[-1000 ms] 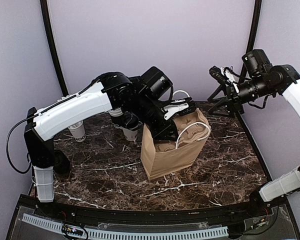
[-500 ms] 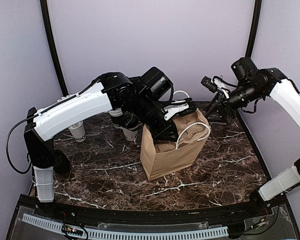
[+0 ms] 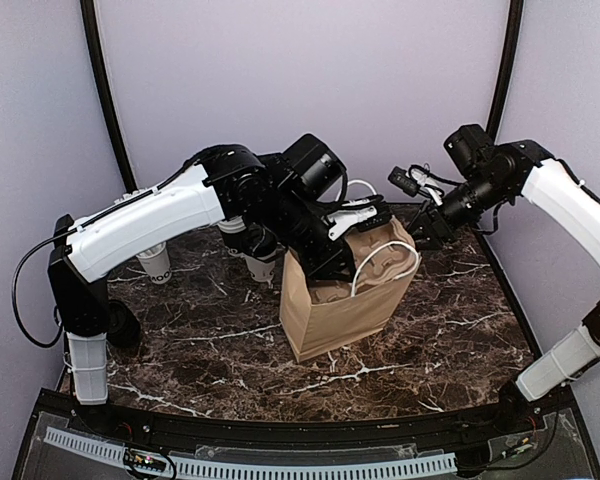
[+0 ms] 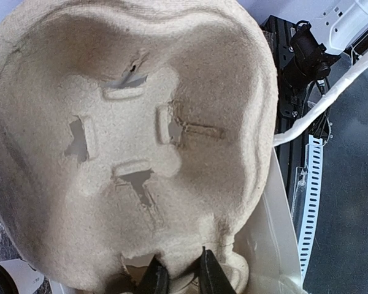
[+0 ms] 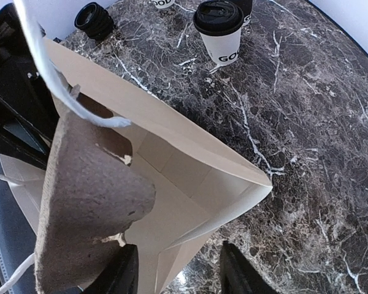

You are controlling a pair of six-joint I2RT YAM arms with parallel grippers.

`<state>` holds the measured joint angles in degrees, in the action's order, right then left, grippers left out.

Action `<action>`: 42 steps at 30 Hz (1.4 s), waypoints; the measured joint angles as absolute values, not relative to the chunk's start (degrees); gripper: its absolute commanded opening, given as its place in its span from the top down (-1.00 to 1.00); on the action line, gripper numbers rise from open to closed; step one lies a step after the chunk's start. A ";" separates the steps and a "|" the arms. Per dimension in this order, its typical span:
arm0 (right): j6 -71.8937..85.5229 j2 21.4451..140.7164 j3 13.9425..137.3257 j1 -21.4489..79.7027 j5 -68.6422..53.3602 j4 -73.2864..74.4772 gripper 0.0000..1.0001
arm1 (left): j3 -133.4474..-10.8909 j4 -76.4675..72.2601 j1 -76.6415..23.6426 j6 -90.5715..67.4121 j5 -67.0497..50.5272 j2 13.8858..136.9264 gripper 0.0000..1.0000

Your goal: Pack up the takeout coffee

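Slowly: with my left tool point(image 4: 178, 278) pinching the cup carrier point(image 4: 141, 122), I'd ease it down while my right tool point(image 5: 178, 269), jaws apart, catches the rim of the paper bag point(image 3: 330, 320).

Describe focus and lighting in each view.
Top external: evenly lit, sharp, no glare on the bag. Left wrist: the carrier fills the frame, shaded in its hollows. Right wrist: table and cup crisp, right gripper dark at the bottom edge.
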<state>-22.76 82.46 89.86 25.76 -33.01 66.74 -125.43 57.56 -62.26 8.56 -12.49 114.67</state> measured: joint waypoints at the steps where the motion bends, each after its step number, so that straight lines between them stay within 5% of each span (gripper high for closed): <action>1: -22.15 82.65 89.86 26.02 -32.62 66.57 0.39 | -125.43 57.56 -62.26 8.36 -12.38 114.67 0.64; 5: -19.66 82.72 89.82 26.37 -30.83 65.39 1.00 | -125.43 57.58 -62.26 7.22 -11.51 114.67 0.64; 29: -10.98 77.93 87.61 25.43 -27.40 59.81 1.00 | -130.50 58.37 -62.70 -2.24 -15.90 117.56 0.63; 42: -5.41 76.20 85.43 23.44 -28.73 54.57 1.00 | -133.82 59.55 -65.69 -0.86 -1.04 120.36 0.64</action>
<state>-5.41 76.20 85.43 23.44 -28.73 54.57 -133.82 59.55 -65.69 -0.86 -1.04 120.36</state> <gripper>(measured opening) 0.007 0.183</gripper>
